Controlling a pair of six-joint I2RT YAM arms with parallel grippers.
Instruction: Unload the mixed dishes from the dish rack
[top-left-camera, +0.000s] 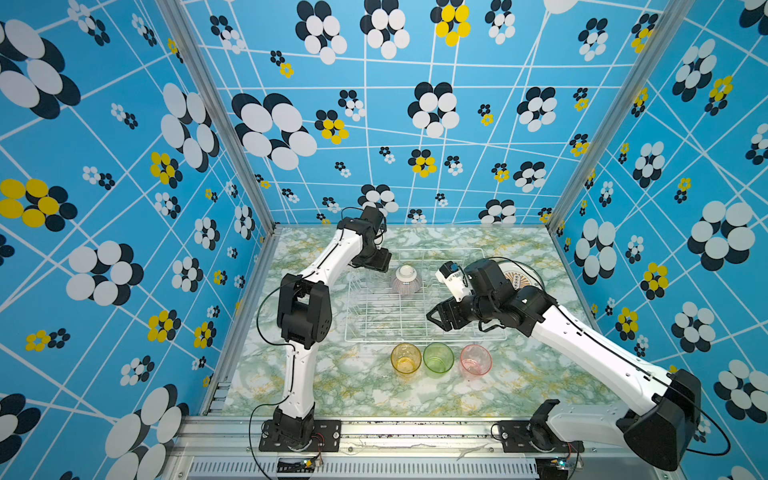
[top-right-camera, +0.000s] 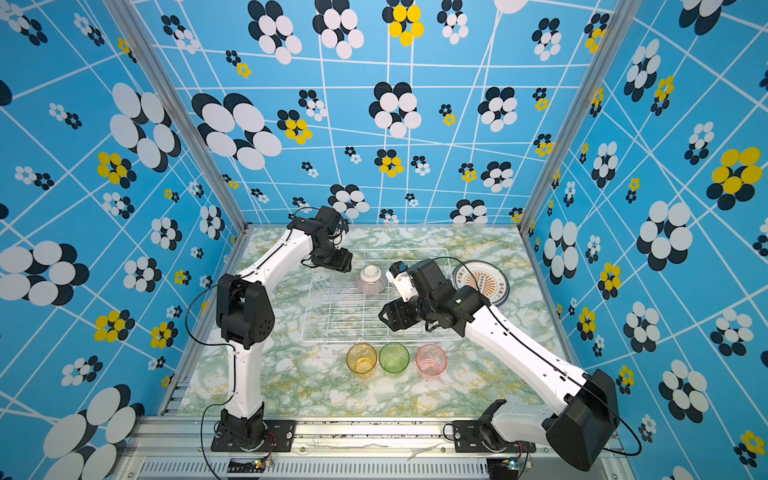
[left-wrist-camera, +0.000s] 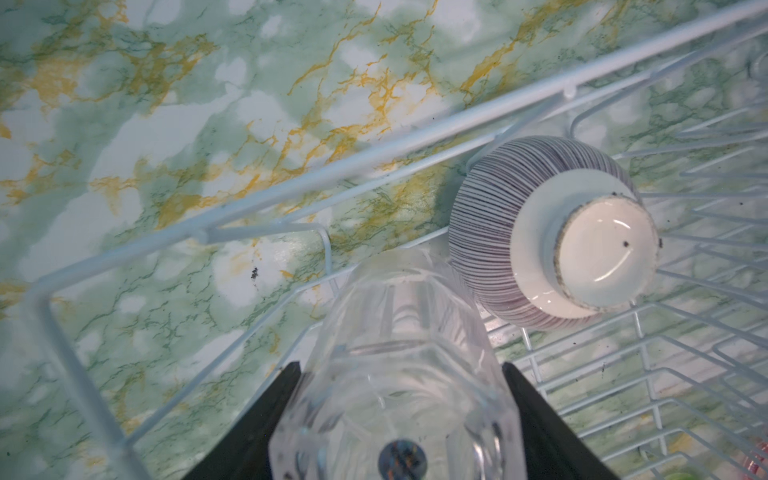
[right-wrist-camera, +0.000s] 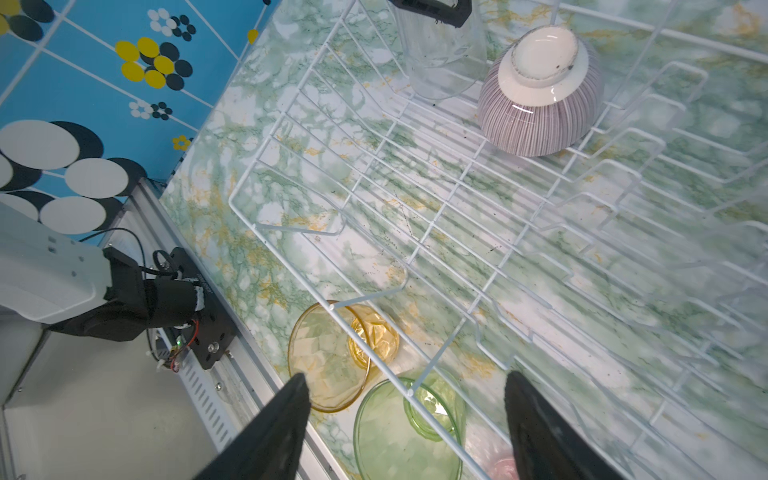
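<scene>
Your left gripper (left-wrist-camera: 400, 365) pinches the clear tumbler (left-wrist-camera: 395, 299) by its sides, mouth down, at the far left corner of the dish rack (top-left-camera: 386, 316), just beside the striped bowl (top-left-camera: 406, 280) sitting upside down inside the rack. Your right gripper (right-wrist-camera: 406, 375) hangs spread and empty over the rack's near right part. The amber tumbler (top-left-camera: 406, 358), green tumbler (top-left-camera: 438, 357) and pink tumbler (top-left-camera: 476, 360) stand in a row on the worktop (top-left-camera: 332, 386) just in front of the rack, and a plate (top-right-camera: 490, 286) lies beside its right end
</scene>
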